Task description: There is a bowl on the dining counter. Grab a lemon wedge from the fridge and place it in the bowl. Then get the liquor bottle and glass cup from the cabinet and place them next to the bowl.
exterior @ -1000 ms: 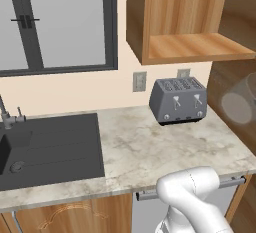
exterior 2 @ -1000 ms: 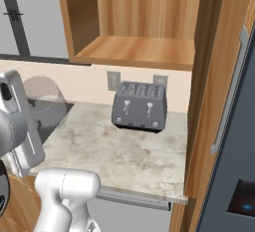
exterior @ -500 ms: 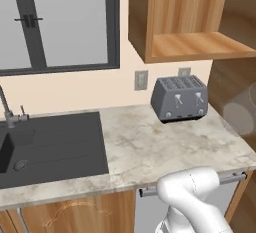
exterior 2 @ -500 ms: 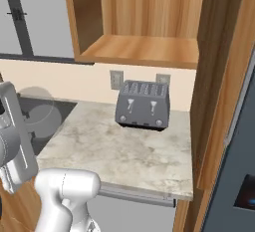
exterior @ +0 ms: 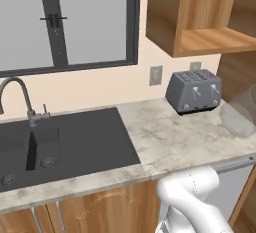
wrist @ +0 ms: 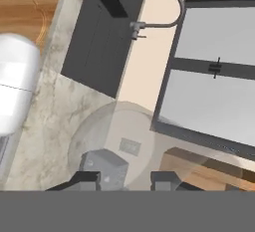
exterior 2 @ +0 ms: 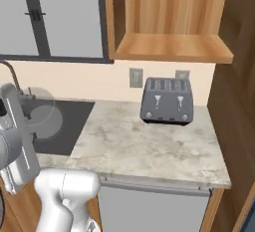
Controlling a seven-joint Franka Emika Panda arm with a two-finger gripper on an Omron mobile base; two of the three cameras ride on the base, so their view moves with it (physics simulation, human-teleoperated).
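The light is even and soft in all 3 views, without a clear source. The toaster (exterior 2: 166, 100) throws only a thin dark shadow on the countertop (exterior 2: 149, 151). The window (exterior: 65, 22) is flat grey, without glare. The see-through glass cup (wrist: 117, 144) looks hazy. Edges are a little soft everywhere, without distortion.

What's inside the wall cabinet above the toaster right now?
The cabinet shows a bare wooden shelf, nothing standing on it. Its upper compartment is cut off by the frame, so unseen.
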